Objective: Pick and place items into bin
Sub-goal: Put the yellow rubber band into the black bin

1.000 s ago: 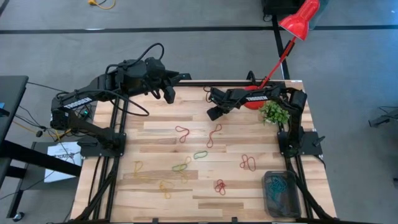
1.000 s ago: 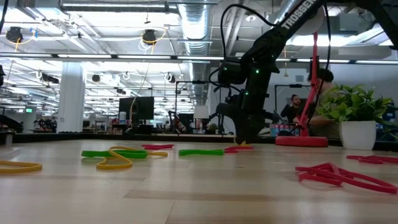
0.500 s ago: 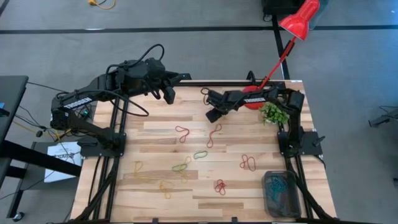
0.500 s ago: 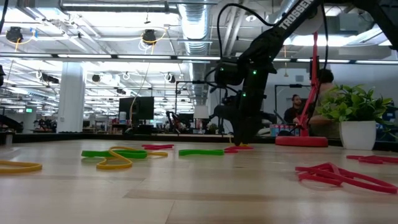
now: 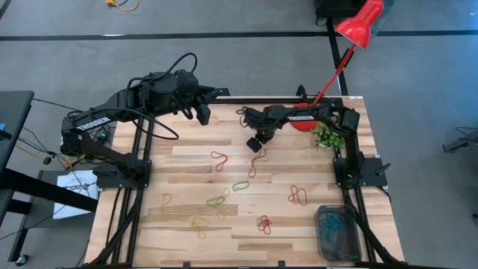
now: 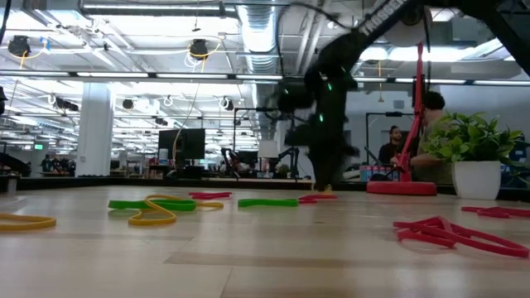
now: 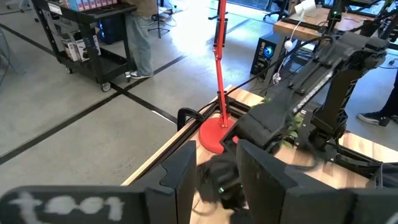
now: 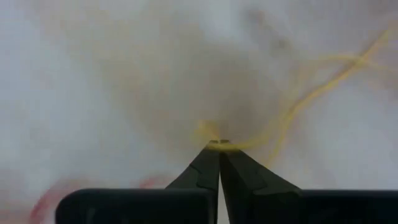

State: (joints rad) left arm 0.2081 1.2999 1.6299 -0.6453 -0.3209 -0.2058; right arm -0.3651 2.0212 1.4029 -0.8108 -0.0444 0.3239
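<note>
Wooden table (image 5: 299, 224), loops scattered; bin (image 5: 337, 232) at 5 o'clock corner. Right gripper (image 8: 219, 146) clenched on yellow loop (image 8: 298, 99) near 12 o'clock. Lift straight, check strand stays pinched. Left gripper (image 7: 214, 180) parted, empty, at 11 o'clock.

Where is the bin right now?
In the high view the bin sits at the table's near right corner, below the right arm's base, with a red band nearest on the wood.

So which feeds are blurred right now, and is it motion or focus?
Low view: the right arm is smeared by motion, the bands sharp. Right wrist view: the tabletop is out of focus, only the shut right gripper on a yellow strand is crisp. High view is clean.
</note>
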